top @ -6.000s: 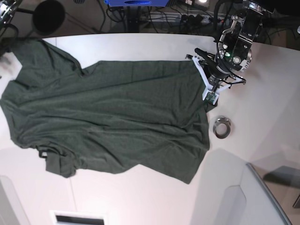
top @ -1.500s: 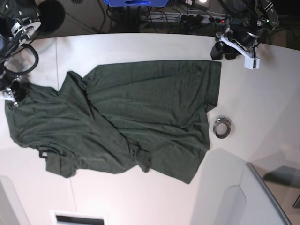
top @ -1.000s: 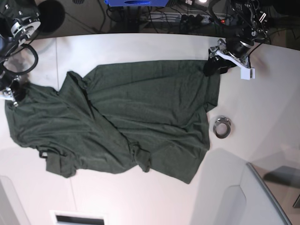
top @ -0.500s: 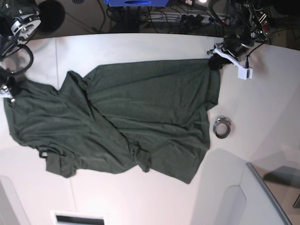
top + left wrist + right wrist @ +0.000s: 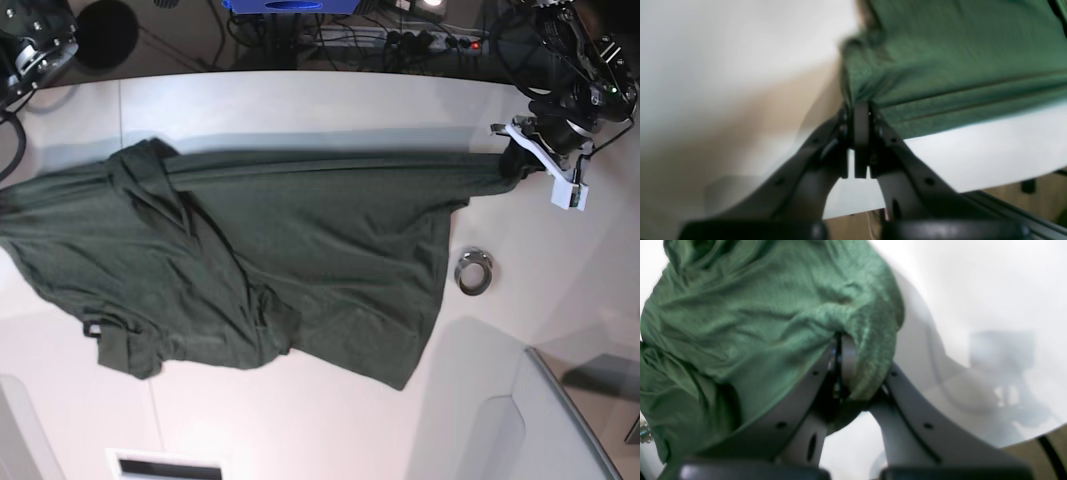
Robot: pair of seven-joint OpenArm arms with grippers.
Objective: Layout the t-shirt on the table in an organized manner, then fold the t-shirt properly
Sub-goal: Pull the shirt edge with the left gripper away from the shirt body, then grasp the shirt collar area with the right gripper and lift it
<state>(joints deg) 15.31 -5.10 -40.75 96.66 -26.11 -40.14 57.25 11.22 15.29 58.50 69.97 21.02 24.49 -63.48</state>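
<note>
The dark green t-shirt [image 5: 260,240] lies on the white table [image 5: 300,100], its far edge pulled into a straight taut line. My left gripper [image 5: 512,160] is shut on the shirt's far right corner; the left wrist view shows the jaws [image 5: 860,110] pinching the hem [image 5: 940,66]. My right gripper [image 5: 841,343] is shut on a bunched fold of the cloth [image 5: 756,313]. In the base view it is off the left edge, where the shirt runs out of frame. The shirt's near part is rumpled, with a folded sleeve [image 5: 125,350] at the near left.
A small metal ring [image 5: 474,271] lies on the table just right of the shirt's right edge. A grey panel [image 5: 560,420] fills the near right corner. Cables and a blue box [image 5: 290,6] sit beyond the table's far edge.
Both grippers have pulled apart with the cloth. The left gripper moved right and nearer, the right gripper moved left out of the base view. The shirt's far edge is now stretched straight.
</note>
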